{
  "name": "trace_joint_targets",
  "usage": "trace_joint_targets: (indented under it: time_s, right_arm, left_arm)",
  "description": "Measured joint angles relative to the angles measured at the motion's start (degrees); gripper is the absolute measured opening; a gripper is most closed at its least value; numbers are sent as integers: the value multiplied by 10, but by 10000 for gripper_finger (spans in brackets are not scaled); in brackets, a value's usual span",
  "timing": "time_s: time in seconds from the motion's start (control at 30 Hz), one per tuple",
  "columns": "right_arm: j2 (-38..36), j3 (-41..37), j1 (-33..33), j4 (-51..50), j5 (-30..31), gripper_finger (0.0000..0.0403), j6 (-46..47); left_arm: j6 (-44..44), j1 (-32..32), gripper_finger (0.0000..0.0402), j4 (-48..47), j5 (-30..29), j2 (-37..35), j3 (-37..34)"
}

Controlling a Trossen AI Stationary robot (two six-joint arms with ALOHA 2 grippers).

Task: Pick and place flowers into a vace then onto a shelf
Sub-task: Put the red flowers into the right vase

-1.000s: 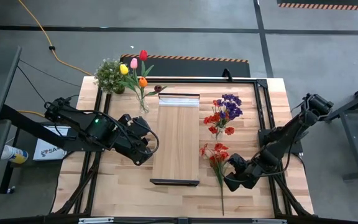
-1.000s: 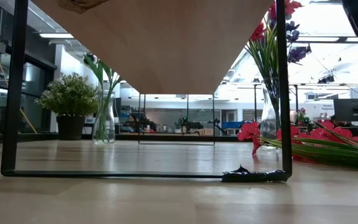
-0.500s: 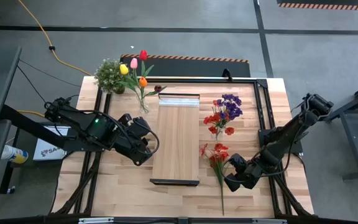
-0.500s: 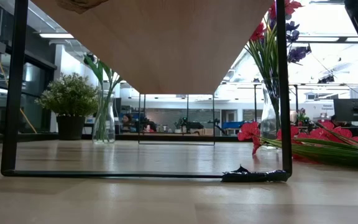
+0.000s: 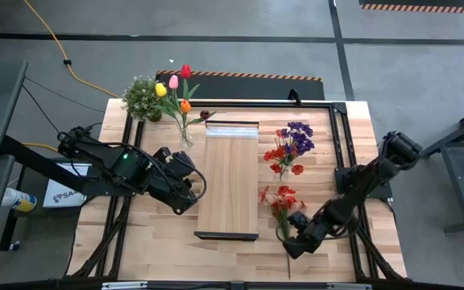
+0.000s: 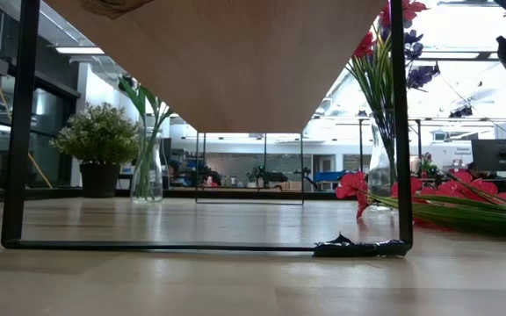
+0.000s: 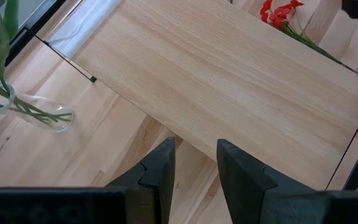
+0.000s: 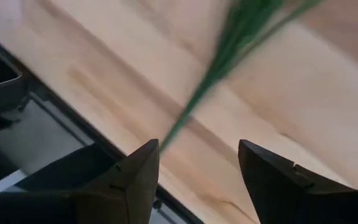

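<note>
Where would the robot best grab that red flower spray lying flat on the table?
Probably on the bare green stem, from straight above with open fingers astride it. The spray lies flat, and the thin stem is free of petals. The right gripper is already over it, open.

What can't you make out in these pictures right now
- High view: the right pincer covers part of the loose red spray's stem, so contact is unclear.
- Right wrist view: the stem is blurred.
- Low view: the left pincer is out of frame.
- High view: vase glass under the tulips is too small.
</note>
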Motion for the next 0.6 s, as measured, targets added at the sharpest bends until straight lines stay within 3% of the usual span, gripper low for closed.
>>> trace_joint_targets:
  time_s: [0.6]
  right_arm:
    - [53,0,-38,40,28,196,25]
  left_arm:
    - [6,0,152,-5,1,0,0]
